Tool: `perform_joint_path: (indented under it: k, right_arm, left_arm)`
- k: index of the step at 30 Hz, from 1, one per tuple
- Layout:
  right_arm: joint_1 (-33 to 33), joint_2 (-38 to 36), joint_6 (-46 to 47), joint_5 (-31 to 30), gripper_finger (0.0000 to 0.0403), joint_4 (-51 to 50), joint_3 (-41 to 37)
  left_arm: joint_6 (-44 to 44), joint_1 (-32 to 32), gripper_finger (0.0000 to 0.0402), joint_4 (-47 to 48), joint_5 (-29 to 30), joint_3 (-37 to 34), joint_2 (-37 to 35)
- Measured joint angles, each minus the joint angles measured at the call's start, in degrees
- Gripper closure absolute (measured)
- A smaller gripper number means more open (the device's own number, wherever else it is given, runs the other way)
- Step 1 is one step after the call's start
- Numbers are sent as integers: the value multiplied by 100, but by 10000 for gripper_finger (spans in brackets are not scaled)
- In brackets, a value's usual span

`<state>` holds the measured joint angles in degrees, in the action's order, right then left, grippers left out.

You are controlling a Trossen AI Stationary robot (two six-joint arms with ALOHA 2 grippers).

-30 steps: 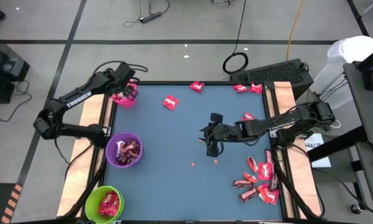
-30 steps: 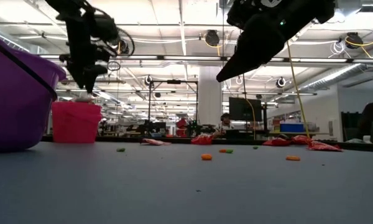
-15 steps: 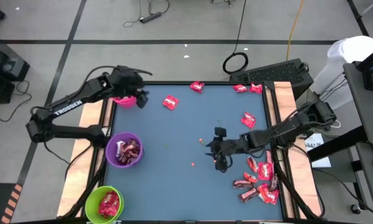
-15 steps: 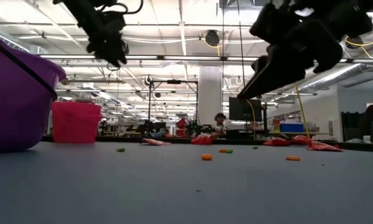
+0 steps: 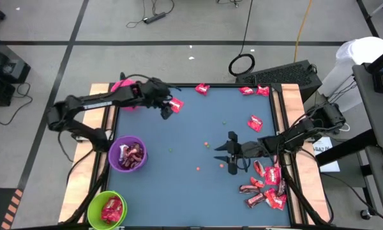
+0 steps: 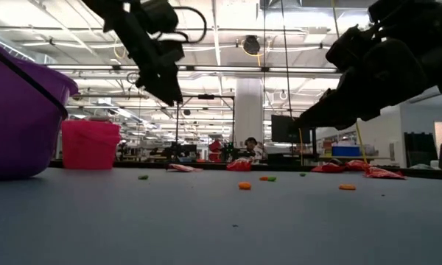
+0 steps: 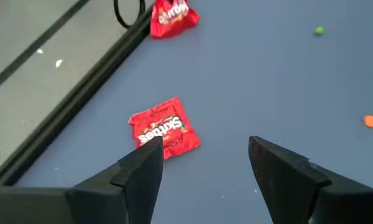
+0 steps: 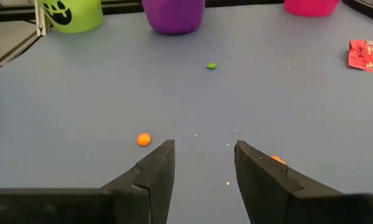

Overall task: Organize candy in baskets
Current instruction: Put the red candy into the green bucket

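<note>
The thin red candy (image 7: 166, 129) lies flat on the tabletop at the far left, near the pink basket (image 5: 122, 85), so the left end effector (image 7: 202, 165) could slide over it or push it away. That arm reaches across with its fingers partly open and empty. The right end effector (image 8: 202, 168) hangs low mid-tabletop, partly open and empty.

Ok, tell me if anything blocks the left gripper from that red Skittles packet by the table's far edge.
Nothing visible does. The left gripper hangs open above the red Skittles packet, which lies alone on bare blue table, with another red packet well beyond.
</note>
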<state>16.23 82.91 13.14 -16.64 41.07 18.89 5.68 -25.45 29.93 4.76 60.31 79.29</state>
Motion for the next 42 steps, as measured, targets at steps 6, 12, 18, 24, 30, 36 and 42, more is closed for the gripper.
perform_joint_path:
  k: [6, 12, 18, 24, 30, 36, 42]
  right_arm:
    - [0, 11, -166, -7, 248, -8, -19]
    - [0, 13, -181, -7, 248, -10, -19]
    - [0, 13, -181, -4, 248, -10, -19]
    - [-2, 13, -185, -2, 248, -12, -19]
    - [-2, 13, -190, -2, 248, -14, -14]
    - [-2, 13, -190, 0, 248, -14, -14]
    - [-2, 15, -189, 0, 248, -14, -14]
  left_arm:
    - [-151, 33, 159, -529, -685, -7, 622]
    - [-91, 46, 159, -1076, -625, -7, 954]
    - [-5, -52, 159, -1340, -567, -4, 1099]
    - [-3, -83, 159, -1501, -231, -4, 1225]
    - [225, -99, 159, -1547, 772, -4, 1555]
    - [470, -179, 159, -1535, 779, -4, 1944]
    - [606, -374, 159, -1553, 891, -4, 2230]
